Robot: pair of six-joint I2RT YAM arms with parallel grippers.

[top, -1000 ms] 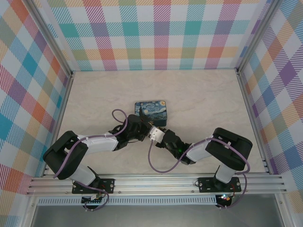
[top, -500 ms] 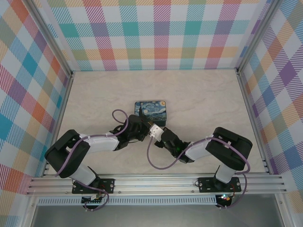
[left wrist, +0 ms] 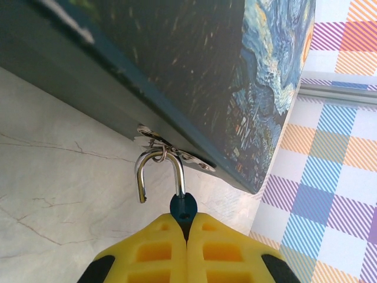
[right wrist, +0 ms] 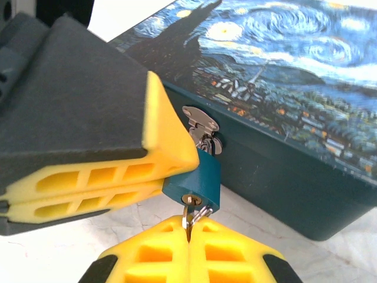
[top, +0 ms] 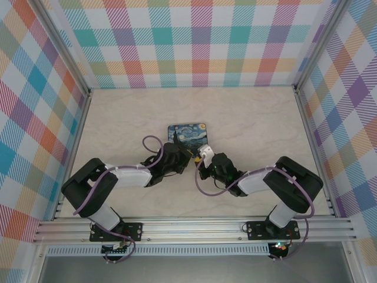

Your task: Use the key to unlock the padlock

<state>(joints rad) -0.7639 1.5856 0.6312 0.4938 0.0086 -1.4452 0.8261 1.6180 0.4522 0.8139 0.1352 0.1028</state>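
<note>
The small blue padlock [right wrist: 199,177] hangs from the hasp [right wrist: 202,125] on the front of the Starry Night tin [right wrist: 283,82]. My left gripper [left wrist: 187,215] is shut on the padlock's [left wrist: 183,206] body from the side. The silver shackle [left wrist: 154,168] is hooked through the hasp ring, and one of its legs ends free outside the body. The thin key [right wrist: 188,207] sits in the keyhole on the padlock's underside, with my right gripper [right wrist: 188,227] shut on its head. In the top view both grippers, left [top: 184,159] and right [top: 198,163], meet at the tin's [top: 187,133] near side.
The tin rests on the pale marble-look table [top: 253,124] near its middle. Checked walls [top: 194,41] close in the back and both sides. Purple cables [top: 203,190] loop off both wrists. A metal rail [top: 194,227] runs along the near edge.
My right wrist has swung up and to the right, closer to the tin's near side. The left gripper has shifted slightly right with the padlock.
</note>
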